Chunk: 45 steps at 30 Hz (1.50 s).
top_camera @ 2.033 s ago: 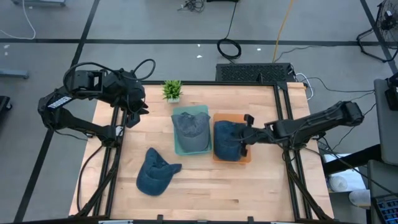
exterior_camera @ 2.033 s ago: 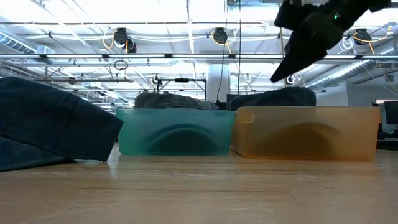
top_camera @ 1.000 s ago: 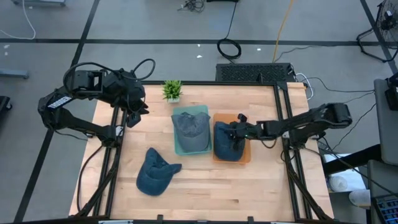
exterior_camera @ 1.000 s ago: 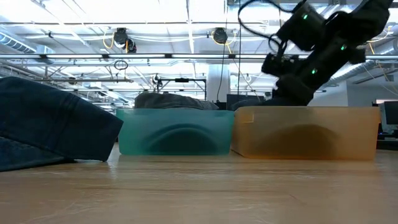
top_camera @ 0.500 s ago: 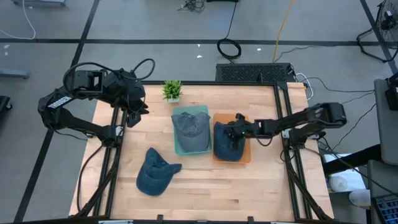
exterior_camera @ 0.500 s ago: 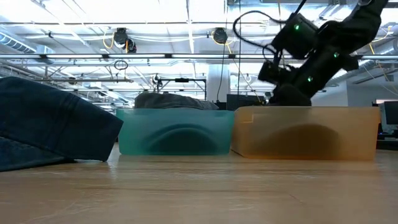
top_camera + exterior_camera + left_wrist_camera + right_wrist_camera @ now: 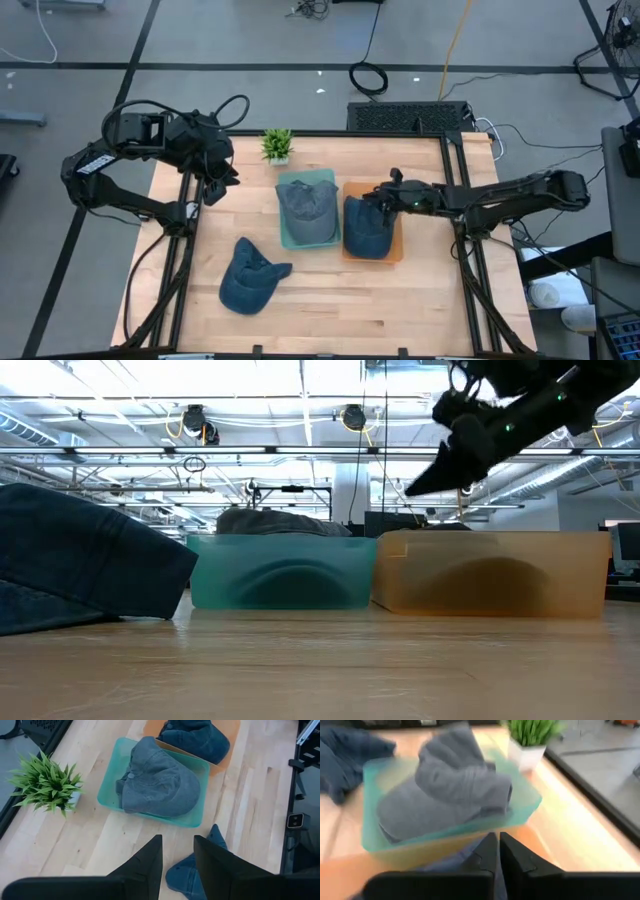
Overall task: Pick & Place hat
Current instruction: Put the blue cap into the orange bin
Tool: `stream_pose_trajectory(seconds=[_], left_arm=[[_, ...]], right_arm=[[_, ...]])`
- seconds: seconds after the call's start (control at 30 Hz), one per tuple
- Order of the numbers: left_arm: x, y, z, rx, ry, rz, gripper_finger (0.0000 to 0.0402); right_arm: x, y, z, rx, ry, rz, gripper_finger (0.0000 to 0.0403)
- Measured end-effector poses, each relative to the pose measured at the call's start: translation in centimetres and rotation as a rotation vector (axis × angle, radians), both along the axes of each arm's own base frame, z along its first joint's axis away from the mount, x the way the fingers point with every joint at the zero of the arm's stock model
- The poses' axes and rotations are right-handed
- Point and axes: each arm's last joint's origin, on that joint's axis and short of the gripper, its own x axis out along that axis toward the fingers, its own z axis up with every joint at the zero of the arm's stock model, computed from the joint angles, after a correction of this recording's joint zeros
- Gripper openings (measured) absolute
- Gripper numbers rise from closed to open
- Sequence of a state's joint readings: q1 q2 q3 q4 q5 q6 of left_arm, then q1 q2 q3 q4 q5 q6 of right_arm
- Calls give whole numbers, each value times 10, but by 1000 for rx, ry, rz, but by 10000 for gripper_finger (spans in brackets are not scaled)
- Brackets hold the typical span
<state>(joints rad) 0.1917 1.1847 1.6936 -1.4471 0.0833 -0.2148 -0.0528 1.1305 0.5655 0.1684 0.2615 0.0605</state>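
Your right tool [image 7: 384, 196] hangs above the orange bin [image 7: 394, 250], over the back part of the dark blue hat [image 7: 367, 227] that lies inside it. In the right wrist view its two fingers [image 7: 487, 851] sit nearly pressed together with only a thin slit between them, and nothing is caught there. From the low view the tool is clearly raised off the bin's rim, tilted downward, not touching the hat.

Your left tool [image 7: 213, 186] waits high at the back left corner of the table [image 7: 320, 300], well apart from the bins. In the left wrist view its two fingers [image 7: 145, 865] are spread with a clear gap and grip nothing.

Three hats are in view. The dark blue hat fills the orange bin on the right. A grey hat [image 7: 306, 204] lies in the teal bin [image 7: 287, 238], which stands touching the orange bin's left side, near the middle of the table. A third hat, blue [image 7: 248, 280], lies loose on the bare wood toward the front left, well apart from both bins, with its brim pointing toward the right.

A small green potted plant [image 7: 277, 145] stands at the back edge of the table, just behind the teal bin.

In the low view, the loose blue hat [image 7: 85, 565] looms large at the left, and the two bins stand side by side behind it.
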Motion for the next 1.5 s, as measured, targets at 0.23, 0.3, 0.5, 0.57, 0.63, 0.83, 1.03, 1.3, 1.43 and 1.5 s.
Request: stream_pose_trajectory(seconds=[0.23,0.3,0.5,0.57,0.63,0.83,1.03,1.3,1.43,1.5], left_arm=[[0,-1,0,-20,-4,-14,118],[1,-2,1,-52,-17,-54,118],[3,-1,2,-48,-45,-28,123],[3,-1,2,-51,-40,-3,137],[5,0,1,-68,-28,14,159],[5,-4,-9,-135,103,6,243],[9,-14,-14,-180,169,3,267],[11,-38,-14,-284,202,46,239],[15,-58,-17,-305,234,13,225],[20,-70,-20,-308,260,13,220]], right_arm=[[-9,1,21,-51,-105,25,96],[-9,1,28,-56,-162,24,134],[-14,2,48,-74,-311,72,255],[-16,2,55,-81,-373,74,292],[-18,2,61,-94,-415,76,324],[-21,3,66,-189,-426,125,371],[-20,4,66,-204,-417,131,368],[-20,4,66,-204,-416,131,366],[-20,4,66,-204,-417,131,366],[-20,4,66,-201,-418,131,366]])
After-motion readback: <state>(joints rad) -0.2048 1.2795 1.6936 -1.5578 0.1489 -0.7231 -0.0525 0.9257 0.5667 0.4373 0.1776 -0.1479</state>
